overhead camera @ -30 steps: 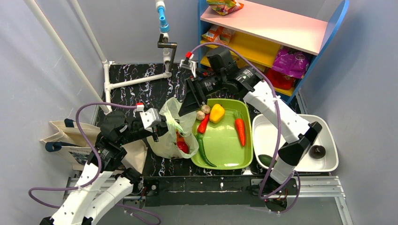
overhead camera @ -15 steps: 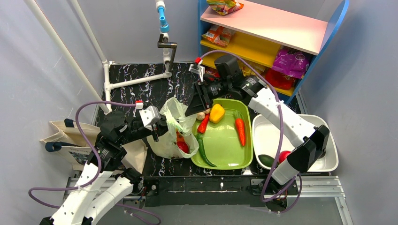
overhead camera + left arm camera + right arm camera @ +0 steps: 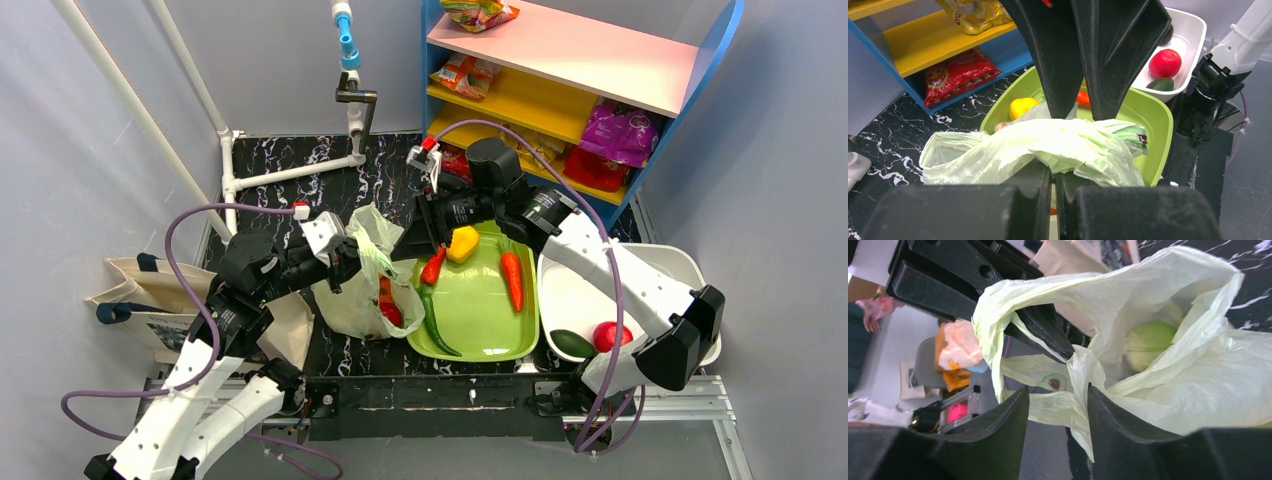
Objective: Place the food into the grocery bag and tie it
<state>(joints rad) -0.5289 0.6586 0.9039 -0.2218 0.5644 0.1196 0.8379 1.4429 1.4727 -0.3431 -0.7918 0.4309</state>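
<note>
The pale-green grocery bag (image 3: 362,292) stands left of the green tray (image 3: 487,325), with red food showing in it. In the right wrist view a green cabbage (image 3: 1149,341) lies inside the bag (image 3: 1168,390). My left gripper (image 3: 343,262) is shut on the bag's near rim (image 3: 1048,145). At the bag's far rim my right gripper (image 3: 414,240) is open, and a fold of the plastic crosses the gap between its fingers (image 3: 1120,432). On the tray lie a yellow pepper (image 3: 462,243), a carrot (image 3: 512,280), a red chili (image 3: 433,267) and a green chili (image 3: 437,325).
A white bin (image 3: 655,262) at the right holds a red tomato (image 3: 605,335) and a dark green vegetable (image 3: 570,343). A beige canvas tote (image 3: 140,290) lies at the left. Snack packets (image 3: 620,130) sit on the blue shelf behind. A white pipe frame (image 3: 290,172) stands at the back.
My right arm has swung its elbow to the right and its gripper has dropped closer to the bag's rim, uncovering the tomato in the bin. The left gripper kept hold of the rim.
</note>
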